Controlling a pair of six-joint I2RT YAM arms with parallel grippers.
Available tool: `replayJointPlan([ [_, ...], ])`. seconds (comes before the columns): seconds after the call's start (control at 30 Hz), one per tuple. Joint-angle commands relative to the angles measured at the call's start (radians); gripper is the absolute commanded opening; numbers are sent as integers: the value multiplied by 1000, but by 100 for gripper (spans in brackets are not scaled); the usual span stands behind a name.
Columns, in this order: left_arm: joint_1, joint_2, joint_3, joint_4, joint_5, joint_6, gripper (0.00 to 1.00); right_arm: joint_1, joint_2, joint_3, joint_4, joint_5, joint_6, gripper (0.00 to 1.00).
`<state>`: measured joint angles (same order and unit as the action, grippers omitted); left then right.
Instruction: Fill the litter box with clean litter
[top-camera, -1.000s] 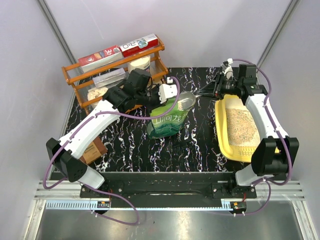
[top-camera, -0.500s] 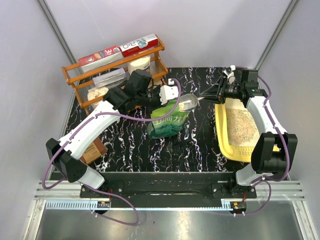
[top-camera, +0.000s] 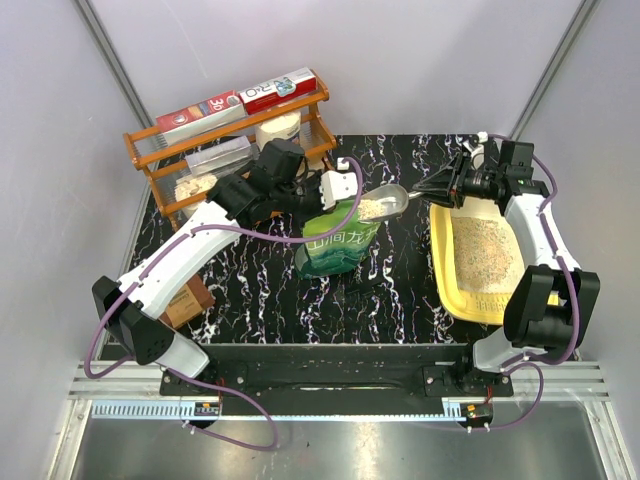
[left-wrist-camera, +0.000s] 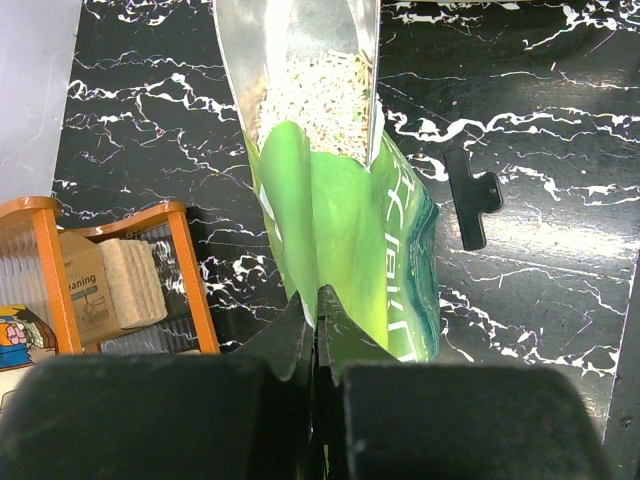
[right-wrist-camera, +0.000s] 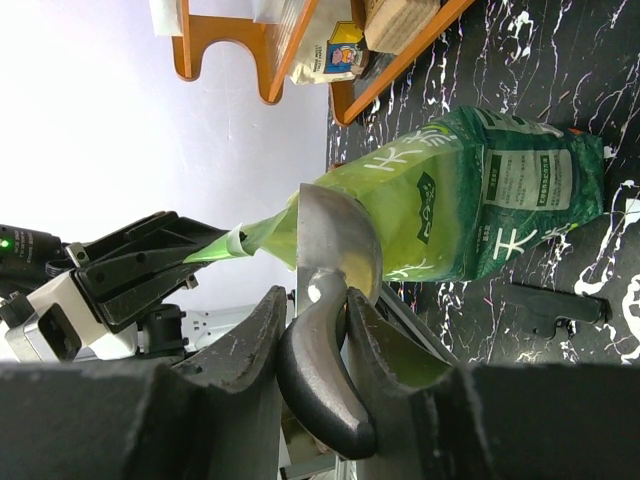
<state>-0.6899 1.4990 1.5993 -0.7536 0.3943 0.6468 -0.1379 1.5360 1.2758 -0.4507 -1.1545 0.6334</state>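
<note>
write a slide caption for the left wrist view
Left pincer shut on the edge of the green pouch; metal scoop of pale litter at its mouth, black clip on the table beside

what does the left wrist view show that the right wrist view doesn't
Only the left wrist view: pale litter heaped in the scoop, above the mouth of the green pouch. Only the right wrist view: the right end effector clamped on the scoop's handle, and the pouch's printed panel. Both: the scoop, the pouch pinched at its edge by the left end effector, the black clip and the orange rack.
</note>
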Motion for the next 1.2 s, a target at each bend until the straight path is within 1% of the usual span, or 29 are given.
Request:
replayJointPlan([
  [0.0,0,-42,88,117,11,13,0,-14,-39,-32,-6,-30,-43,0],
  [0.2,0,-52,76,115,-2,19,0,-31,-25,-131,150,-152,51,0],
  [0.23,0,-52,76,117,-3,19,0,-31,-17,-148,238,-177,107,0],
  [0.4,0,-57,76,114,-14,19,0,-43,3,-210,409,-188,222,0],
  [0.43,0,-57,77,111,-20,22,0,-48,4,-220,511,-192,291,0],
  [0.5,0,-60,74,111,-28,27,0,-52,4,-260,640,-211,394,0],
  [0.53,0,-60,73,111,-34,30,0,-55,4,-276,788,-212,513,0],
  [0.63,0,-63,70,108,-35,36,0,-69,13,-312,998,-231,682,0],
  [1.17,0,-60,68,108,-52,59,0,-121,-51,-336,977,-243,686,0],
])
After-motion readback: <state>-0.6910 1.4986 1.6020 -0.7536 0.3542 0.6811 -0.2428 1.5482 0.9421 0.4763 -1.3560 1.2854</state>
